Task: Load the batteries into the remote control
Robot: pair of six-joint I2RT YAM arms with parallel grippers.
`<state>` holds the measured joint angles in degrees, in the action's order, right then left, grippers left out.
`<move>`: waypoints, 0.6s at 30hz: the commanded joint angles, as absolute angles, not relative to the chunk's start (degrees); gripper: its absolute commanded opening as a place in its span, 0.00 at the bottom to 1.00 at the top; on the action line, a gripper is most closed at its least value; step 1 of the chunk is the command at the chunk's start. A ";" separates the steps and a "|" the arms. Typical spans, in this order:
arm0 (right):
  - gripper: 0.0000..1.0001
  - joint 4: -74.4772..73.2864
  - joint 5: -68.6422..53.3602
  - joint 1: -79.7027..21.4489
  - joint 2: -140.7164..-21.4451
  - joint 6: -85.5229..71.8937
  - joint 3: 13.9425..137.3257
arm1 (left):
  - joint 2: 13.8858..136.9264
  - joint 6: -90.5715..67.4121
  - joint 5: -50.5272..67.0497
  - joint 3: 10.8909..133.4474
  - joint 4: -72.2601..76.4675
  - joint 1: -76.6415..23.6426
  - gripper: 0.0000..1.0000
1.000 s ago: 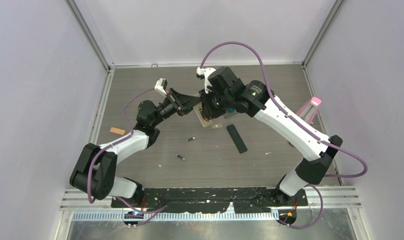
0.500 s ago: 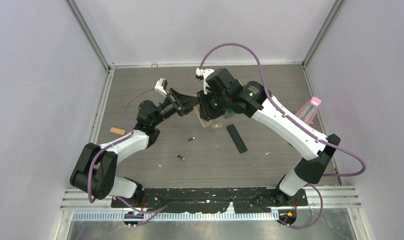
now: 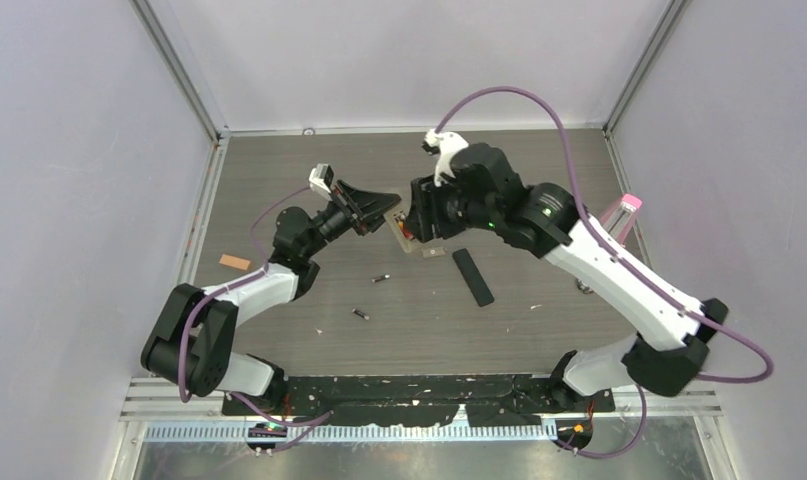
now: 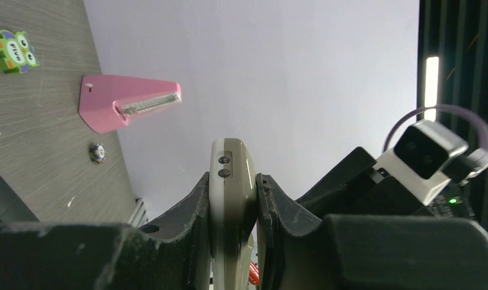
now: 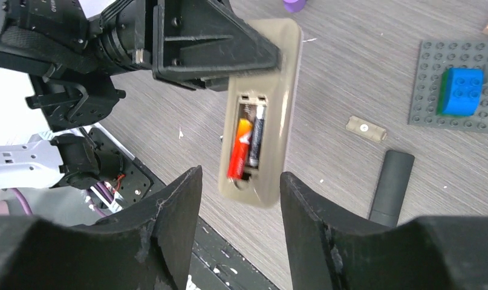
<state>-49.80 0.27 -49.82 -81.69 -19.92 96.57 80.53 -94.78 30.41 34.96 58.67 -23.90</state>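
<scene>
- From above: the left pincer (image 3: pixel 387 213) grips the remote control (image 3: pixel 409 238) mid-table; a loose battery (image 3: pixel 381 278) lies on the table (image 3: pixel 279 170) nearby.
- Left wrist: its fingers pinch the remote's sides.
- Right wrist: the right pincer (image 5: pixel 240 178) is spread, gripping nothing; an orange battery (image 5: pixel 238 151) and a dark battery (image 5: pixel 257 140) sit side by side in the remote's open compartment.

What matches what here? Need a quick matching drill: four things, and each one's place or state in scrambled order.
Things
1. remote control
2. orange-red battery
3. right hand
4. black bar

Place or state
A. lying flat on the table
B. open, gripping nothing
C. clamped in the left hand
D. seated in the remote control's open back

Pairs: 1-C, 2-D, 3-B, 4-A
</scene>
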 commanded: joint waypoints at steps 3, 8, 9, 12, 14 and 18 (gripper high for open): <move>0.57 -34.27 4.83 -49.32 -69.04 -21.66 83.18 | 77.70 -102.64 26.27 34.32 65.25 -24.12 0.00; 0.62 -27.14 -0.75 -49.29 -64.24 -21.01 75.84 | 75.93 -104.63 25.05 34.65 64.10 -24.68 0.00; 0.62 -26.93 -1.72 -49.35 -64.22 -21.05 75.67 | 75.82 -104.88 25.05 34.77 63.93 -24.77 0.00; 0.63 -27.30 -2.21 -49.30 -64.70 -21.21 75.82 | 75.59 -105.26 25.40 35.26 63.59 -24.87 0.00; 0.62 -27.22 -1.86 -49.31 -64.77 -21.78 75.82 | 75.28 -105.16 25.44 35.18 63.35 -24.95 0.00; 0.59 -27.44 0.89 -49.23 -65.09 -23.73 75.96 | 74.72 -104.81 25.31 34.71 63.02 -25.13 0.00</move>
<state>-30.96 -0.97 -49.36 -65.12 -21.67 75.50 76.88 -104.42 26.30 34.20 60.14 -24.75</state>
